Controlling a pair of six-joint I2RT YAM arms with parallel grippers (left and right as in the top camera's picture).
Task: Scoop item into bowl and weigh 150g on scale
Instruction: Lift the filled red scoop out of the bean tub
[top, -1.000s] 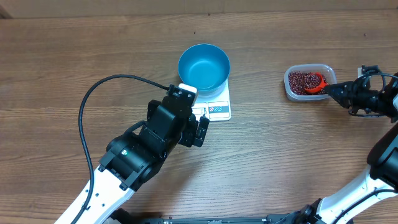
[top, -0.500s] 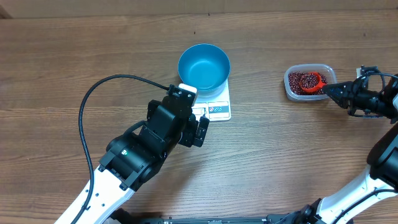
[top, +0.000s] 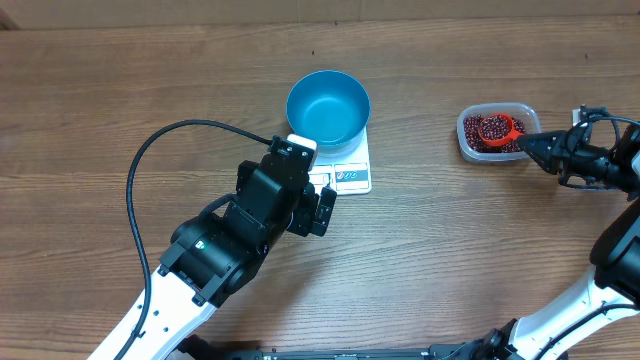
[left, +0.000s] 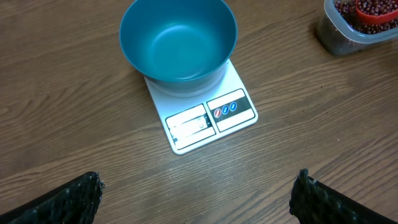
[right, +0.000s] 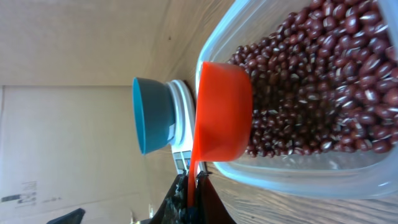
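The blue bowl (top: 328, 108) stands empty on the white scale (top: 350, 172) at the table's middle; both show again in the left wrist view, bowl (left: 178, 40) on scale (left: 211, 118). My left gripper (left: 198, 196) hangs open just in front of the scale, nothing between its fingers. At the right, dark red beans (top: 484, 131) fill a clear tub (top: 528, 114). My right gripper (right: 193, 186) is shut on the handle of a red scoop (right: 222, 112), whose cup sits among the beans (right: 317, 81) inside the tub (right: 292, 180).
A black cable (top: 160, 150) loops across the table left of the left arm. Bare wooden tabletop lies between the scale and the tub.
The red scoop has shifted slightly up and left within the tub. The left arm has not moved.
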